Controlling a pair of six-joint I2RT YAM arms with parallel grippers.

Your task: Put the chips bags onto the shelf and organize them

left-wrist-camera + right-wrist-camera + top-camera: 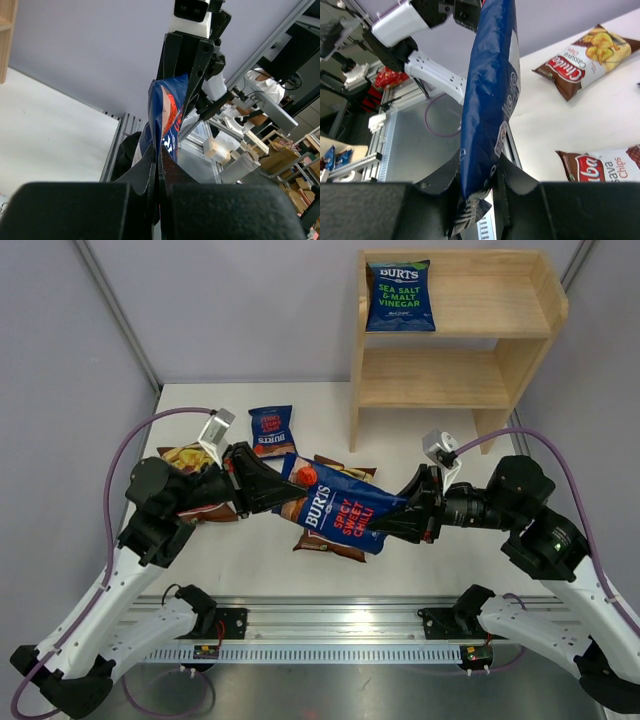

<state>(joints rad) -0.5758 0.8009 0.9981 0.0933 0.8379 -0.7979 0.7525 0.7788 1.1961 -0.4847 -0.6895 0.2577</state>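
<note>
- chili bag [340,508] is up off the table [245,562], slung between both arms, right above a chuba bag [330,548].
- left gripper [288,484] is pinched tight on one end seam, right gripper [384,524] clamped on the opposite end.
- it looks light, puffy and glossy. i'd call it slippery and easy to crush, so i'd hold the flat crimped seams, never the belly.
- shelf [520,360]: top tier holds one vinegar bag [400,295], standing at its left end. no bag visible on the lower tier.
- on the table: small burts bag [272,430], and the other chuba bag [188,455] partly under the left arm.
</note>
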